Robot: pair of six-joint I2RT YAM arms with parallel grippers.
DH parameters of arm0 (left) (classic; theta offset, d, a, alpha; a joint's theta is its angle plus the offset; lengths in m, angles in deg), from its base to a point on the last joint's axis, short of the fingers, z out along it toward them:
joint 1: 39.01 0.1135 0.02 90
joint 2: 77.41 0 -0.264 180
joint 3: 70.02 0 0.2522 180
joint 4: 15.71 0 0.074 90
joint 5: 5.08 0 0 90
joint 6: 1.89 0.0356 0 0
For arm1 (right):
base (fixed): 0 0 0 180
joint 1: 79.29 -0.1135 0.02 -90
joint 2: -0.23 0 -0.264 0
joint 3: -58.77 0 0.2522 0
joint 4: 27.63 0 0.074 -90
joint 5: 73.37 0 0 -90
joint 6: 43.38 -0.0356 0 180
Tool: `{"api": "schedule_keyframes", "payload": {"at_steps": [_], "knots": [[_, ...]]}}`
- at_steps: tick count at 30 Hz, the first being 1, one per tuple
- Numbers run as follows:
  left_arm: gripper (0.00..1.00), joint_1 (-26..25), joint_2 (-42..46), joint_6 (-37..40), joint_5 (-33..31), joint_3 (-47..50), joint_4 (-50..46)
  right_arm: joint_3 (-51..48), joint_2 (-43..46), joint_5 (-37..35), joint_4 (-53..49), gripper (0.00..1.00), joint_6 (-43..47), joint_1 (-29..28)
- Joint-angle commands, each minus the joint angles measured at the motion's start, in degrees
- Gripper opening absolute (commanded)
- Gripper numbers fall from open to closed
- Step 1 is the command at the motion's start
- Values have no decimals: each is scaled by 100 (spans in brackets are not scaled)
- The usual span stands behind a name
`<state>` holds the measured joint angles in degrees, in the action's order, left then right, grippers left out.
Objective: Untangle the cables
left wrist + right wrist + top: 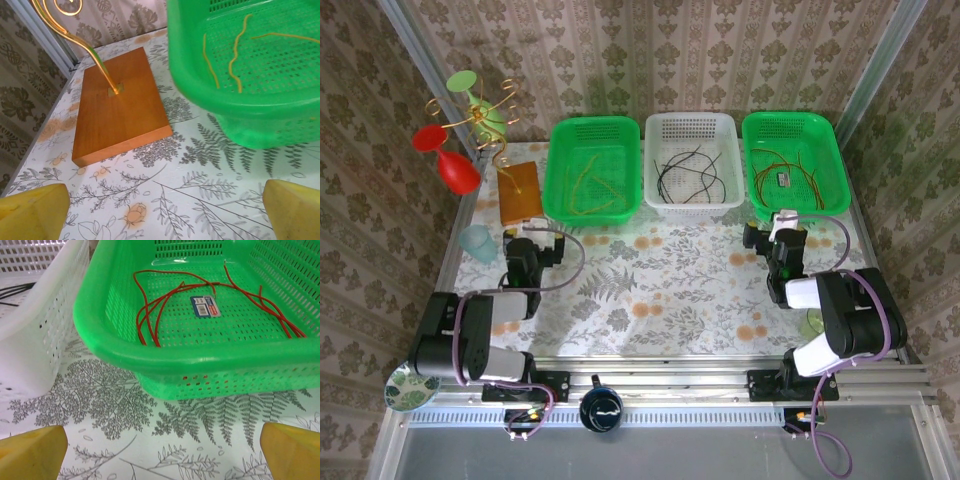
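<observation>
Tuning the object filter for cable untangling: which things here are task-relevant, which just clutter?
Job: yellow-olive cables, black cables, red cables; holding them, left green basket, white basket, right green basket.
Lying about: wooden stand, red glass, green glass, pale cup, plate, dark mug.

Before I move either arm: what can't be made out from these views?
Top view: whether the black cables cross or knot; too small.
Right wrist: near ends of the red cables, hidden by the rim of the green basket; label print too small.
Left wrist: a yellow cable runs off the right edge.
</observation>
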<state>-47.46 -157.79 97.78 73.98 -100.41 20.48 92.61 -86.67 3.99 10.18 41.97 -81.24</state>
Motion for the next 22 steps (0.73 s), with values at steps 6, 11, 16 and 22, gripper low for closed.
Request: {"api": "schedule_keyframes", "payload": {"at_steps": [6, 11, 16, 22], "knots": [[100, 327, -731, -376, 180, -175, 937, 205, -71, -32, -50, 100, 60, -24], [100, 394, -942, -451, 85, -392, 742, 201, -65, -28, -56, 100, 60, -24], [100, 485, -912, -575, 131, -469, 553, 238, -83, -27, -90, 100, 60, -24], [100, 492, -909, -584, 94, -450, 571, 217, -65, -23, -65, 100, 60, -24]]}}
